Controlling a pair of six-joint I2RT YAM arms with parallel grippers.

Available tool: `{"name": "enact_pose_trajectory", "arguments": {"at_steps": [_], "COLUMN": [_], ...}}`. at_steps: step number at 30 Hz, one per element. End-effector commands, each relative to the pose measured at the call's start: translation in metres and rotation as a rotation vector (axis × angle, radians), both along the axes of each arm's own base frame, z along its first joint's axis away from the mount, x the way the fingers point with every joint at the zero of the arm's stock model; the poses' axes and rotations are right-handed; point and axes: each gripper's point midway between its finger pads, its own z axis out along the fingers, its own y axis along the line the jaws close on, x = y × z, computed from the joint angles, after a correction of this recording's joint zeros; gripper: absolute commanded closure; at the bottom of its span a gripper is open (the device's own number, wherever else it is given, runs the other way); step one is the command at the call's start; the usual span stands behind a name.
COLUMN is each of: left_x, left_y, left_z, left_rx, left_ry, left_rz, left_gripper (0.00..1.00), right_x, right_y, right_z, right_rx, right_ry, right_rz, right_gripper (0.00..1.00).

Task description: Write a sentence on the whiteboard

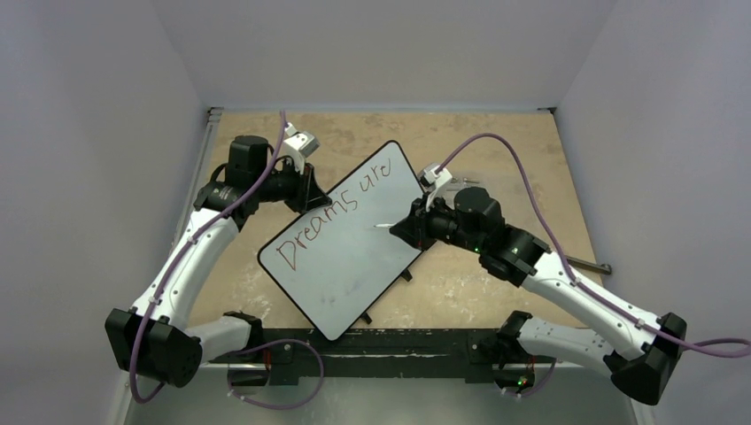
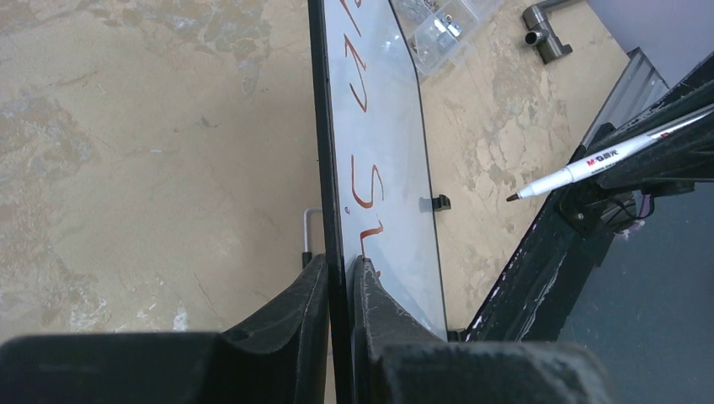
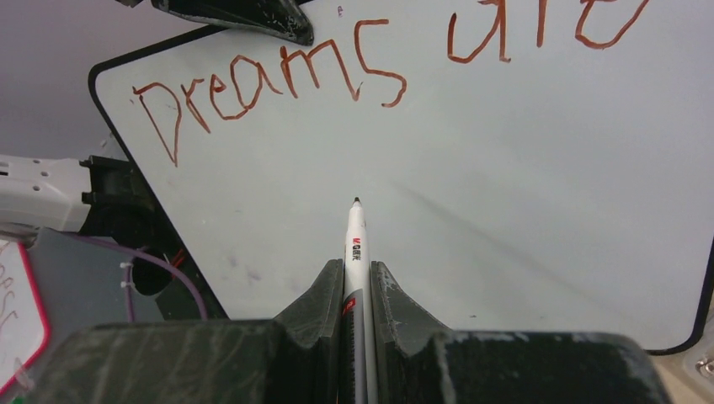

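Arm bases sit at the near edge of the tabletop. The whiteboard lies on a diagonal between the two arms, with its near rounded corner close to the base rail and its far corner pointing away to the right. Small black feet show along its right long edge. Right fingers are clenched on a white marker, whose dark tip points at blank board below the writing. In the left wrist view the tip stands apart from the surface. Left fingers are clamped on the board's black rim at the left long edge, one finger on each face. Reddish-brown script reads "Dreams are", running along the far-left side. Beyond the board are a clear compartment box and a grey metal piece.
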Motion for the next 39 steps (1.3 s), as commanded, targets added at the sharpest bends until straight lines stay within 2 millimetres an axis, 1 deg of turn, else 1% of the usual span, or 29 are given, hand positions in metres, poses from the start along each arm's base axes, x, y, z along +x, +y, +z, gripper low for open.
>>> {"name": "enact_pose_trajectory", "arguments": {"at_steps": [1, 5, 8, 12, 15, 19, 23, 25, 31, 33, 35, 39], "left_x": [0.004, 0.006, 0.008, 0.013, 0.014, 0.012, 0.012, 0.012, 0.013, 0.013, 0.012, 0.009], "left_y": [-0.005, -0.007, -0.007, -0.008, -0.010, -0.009, -0.004, -0.003, 0.002, 0.002, 0.003, 0.001], "left_z": [0.026, 0.026, 0.027, 0.024, 0.027, 0.032, 0.030, 0.029, 0.027, 0.026, 0.025, 0.024], "left_rx": [-0.029, -0.048, -0.057, -0.065, -0.076, -0.077, -0.054, -0.048, -0.030, -0.033, -0.037, -0.056], "left_ry": [-0.134, -0.110, -0.104, -0.087, -0.071, -0.076, -0.089, -0.087, -0.085, -0.076, -0.067, -0.057], "left_rz": [-0.024, -0.004, 0.005, 0.025, 0.033, 0.029, 0.048, 0.052, 0.092, 0.099, 0.107, 0.110], "left_gripper": [1.00, 1.00, 1.00, 1.00, 1.00, 1.00, 1.00, 1.00, 1.00, 1.00, 1.00, 1.00], "right_x": [-0.015, -0.033, -0.045, -0.060, -0.068, -0.078, -0.086, -0.089, -0.089, -0.091, -0.091, -0.091], "right_y": [-0.007, -0.013, -0.011, 0.006, 0.021, 0.042, 0.060, 0.073, 0.101, 0.107, 0.113, 0.116], "right_z": [0.007, 0.004, 0.003, -0.007, -0.010, 0.001, 0.010, 0.011, 0.010, 0.009, 0.015, 0.012], "right_rx": [0.071, 0.081, 0.087, 0.073, 0.047, 0.044, 0.069, 0.076, 0.064, 0.064, 0.089, 0.083], "right_ry": [0.044, 0.085, 0.106, 0.108, 0.079, -0.003, -0.081, -0.091, -0.121, -0.122, -0.137, -0.144], "right_rz": [-0.064, -0.074, -0.064, -0.007, 0.052, 0.176, 0.301, 0.357, 0.418, 0.418, 0.413, 0.400], "right_gripper": [1.00, 1.00, 1.00, 1.00, 1.00, 1.00, 1.00, 1.00, 1.00, 1.00, 1.00, 1.00]}}
